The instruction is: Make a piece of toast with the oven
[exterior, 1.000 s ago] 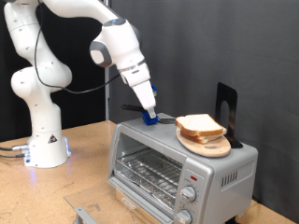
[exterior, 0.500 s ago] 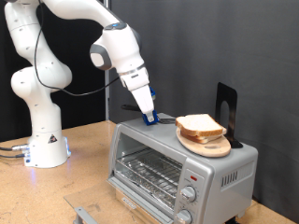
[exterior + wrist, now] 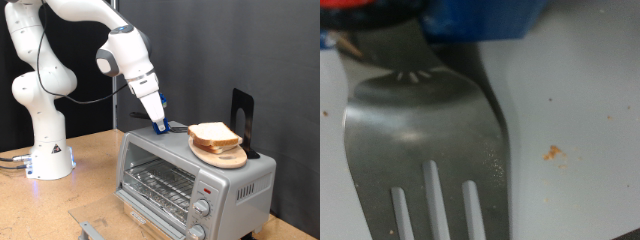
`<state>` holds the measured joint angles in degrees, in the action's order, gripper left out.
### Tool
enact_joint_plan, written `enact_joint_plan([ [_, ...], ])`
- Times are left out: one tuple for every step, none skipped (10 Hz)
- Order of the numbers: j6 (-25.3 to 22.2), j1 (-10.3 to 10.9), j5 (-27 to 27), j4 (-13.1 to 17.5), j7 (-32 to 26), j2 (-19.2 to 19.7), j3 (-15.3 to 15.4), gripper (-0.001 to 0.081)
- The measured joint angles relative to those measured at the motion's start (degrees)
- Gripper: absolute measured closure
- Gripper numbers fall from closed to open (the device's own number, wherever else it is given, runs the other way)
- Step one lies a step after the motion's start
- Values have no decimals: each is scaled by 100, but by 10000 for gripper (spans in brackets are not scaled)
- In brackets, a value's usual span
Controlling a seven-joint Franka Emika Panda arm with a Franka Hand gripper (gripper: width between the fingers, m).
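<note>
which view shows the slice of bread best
The exterior view. The piece of toast lies in full on a round wooden board atop the oven. The wrist view shows none of it, only a metal spatula blade filling the picture.

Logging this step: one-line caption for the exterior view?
Gripper at black-handled metal spatula atop silver toaster oven; white bread slice waits on round wooden board.

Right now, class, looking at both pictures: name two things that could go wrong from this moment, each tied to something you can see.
1. The gripper is down at the black-handled spatula on top of the oven; a poor grip might let it slide off.
2. The piece of toast lies on a round wooden board near the oven's edge; a nudge could tip both off.
</note>
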<state>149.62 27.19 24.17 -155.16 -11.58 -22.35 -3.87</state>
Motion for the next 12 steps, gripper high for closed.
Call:
enact_joint_plan([
  [-4, 2, 12, -2, 2, 1, 0, 3],
  [-14, 2, 19, -10, 16, 4, 0, 3],
  [-16, 2, 19, -23, 20, 6, 0, 3],
  [-16, 2, 19, -26, 20, 6, 0, 89],
  [-16, 2, 20, -29, 20, 6, -1, 89],
  [-16, 2, 21, -32, 20, 6, -2, 224],
  [-15, 2, 23, -38, 20, 6, -4, 224],
  [-15, 2, 23, -39, 20, 6, -4, 371],
  [-16, 2, 23, -39, 20, 6, -5, 371],
  [-30, 0, 23, -39, 20, 3, -8, 371],
  [-56, -1, 30, -40, 21, -10, -17, 371],
  [-109, 0, 84, -40, 21, -44, -31, 371],
])
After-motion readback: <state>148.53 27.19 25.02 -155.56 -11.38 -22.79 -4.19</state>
